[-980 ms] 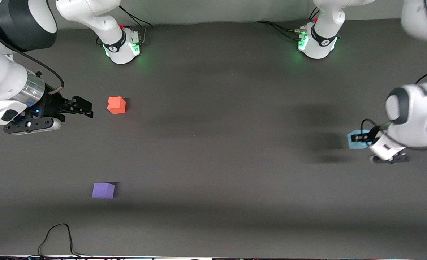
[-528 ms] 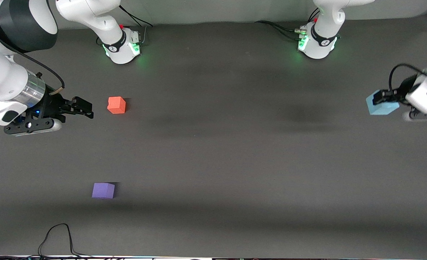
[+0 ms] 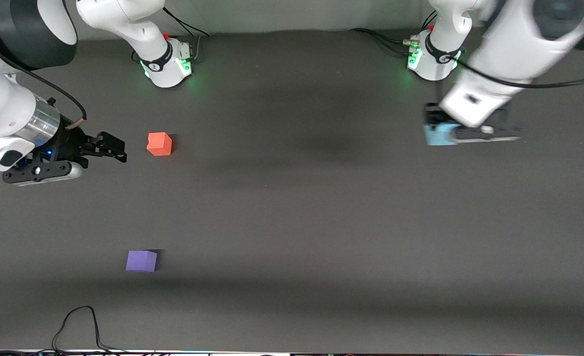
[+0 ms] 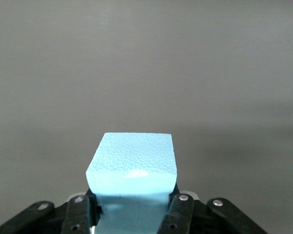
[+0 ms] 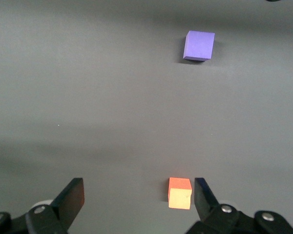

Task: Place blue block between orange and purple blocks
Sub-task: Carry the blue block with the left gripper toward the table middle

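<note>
My left gripper [image 3: 436, 129] is shut on the blue block [image 3: 439, 134] and holds it in the air over the table near the left arm's base. In the left wrist view the blue block [image 4: 133, 171] sits clamped between the two fingers. The orange block [image 3: 159, 144] lies on the table toward the right arm's end. The purple block [image 3: 141, 260] lies nearer to the front camera than the orange one. My right gripper [image 3: 112, 148] is open and empty, up beside the orange block. The right wrist view shows the orange block [image 5: 179, 193] and the purple block [image 5: 199, 45].
The table is a dark grey mat [image 3: 292, 212]. The two arm bases [image 3: 167, 63] [image 3: 433, 58] stand along its back edge. A black cable [image 3: 77, 326] loops at the front edge near the purple block.
My left arm has lifted the blue block from the table at the left arm's end and swung it up and toward the middle. The right arm has not moved.
</note>
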You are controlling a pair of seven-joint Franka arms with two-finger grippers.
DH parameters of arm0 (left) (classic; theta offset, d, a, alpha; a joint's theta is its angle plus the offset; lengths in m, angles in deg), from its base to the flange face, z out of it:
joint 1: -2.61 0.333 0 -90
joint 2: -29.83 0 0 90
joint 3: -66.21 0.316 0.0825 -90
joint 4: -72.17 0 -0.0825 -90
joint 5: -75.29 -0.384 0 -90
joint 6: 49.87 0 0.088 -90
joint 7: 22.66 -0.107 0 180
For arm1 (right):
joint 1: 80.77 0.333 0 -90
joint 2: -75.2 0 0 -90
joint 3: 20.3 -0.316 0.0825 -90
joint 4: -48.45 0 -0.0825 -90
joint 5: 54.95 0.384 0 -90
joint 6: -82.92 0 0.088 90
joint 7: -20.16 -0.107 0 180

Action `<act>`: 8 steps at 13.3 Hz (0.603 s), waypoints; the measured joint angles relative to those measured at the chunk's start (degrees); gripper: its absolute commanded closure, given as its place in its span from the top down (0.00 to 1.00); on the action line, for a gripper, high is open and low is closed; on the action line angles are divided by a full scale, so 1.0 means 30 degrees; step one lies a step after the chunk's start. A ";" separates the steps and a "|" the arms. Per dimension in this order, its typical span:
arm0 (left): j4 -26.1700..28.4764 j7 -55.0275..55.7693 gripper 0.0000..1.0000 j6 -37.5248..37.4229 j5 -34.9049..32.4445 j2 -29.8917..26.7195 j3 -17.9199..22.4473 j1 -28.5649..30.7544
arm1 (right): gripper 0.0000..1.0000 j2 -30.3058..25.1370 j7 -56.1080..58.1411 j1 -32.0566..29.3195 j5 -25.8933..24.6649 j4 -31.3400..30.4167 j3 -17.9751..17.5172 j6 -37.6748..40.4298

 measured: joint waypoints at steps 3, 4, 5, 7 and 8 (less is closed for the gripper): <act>-0.2361 0.4728 0.32 0.0355 0.0000 0.2586 -0.1525 -0.2186 | 1.00 0.0000 0.0000 0.0002 0.0000 0.0012 0.0001 0.0003; -0.2761 0.6021 0.32 0.0969 -0.0003 0.3349 -0.1613 -0.3111 | 1.00 -0.0001 0.0000 -0.0002 0.0000 0.0017 0.0003 0.0007; -0.2923 0.7168 0.32 0.1674 -0.0020 0.4047 -0.1636 -0.4023 | 1.00 0.0000 0.0000 -0.0005 0.0000 0.0022 0.0015 0.0031; -0.2947 0.8854 0.32 0.3275 -0.0092 0.5508 -0.1646 -0.5578 | 1.00 0.0000 0.0000 -0.0008 0.0000 0.0038 0.0036 0.0114; -0.2950 0.9321 0.32 0.4282 -0.0111 0.6357 -0.1642 -0.6077 | 1.00 -0.0001 0.0000 -0.0008 0.0000 0.0049 0.0039 0.0127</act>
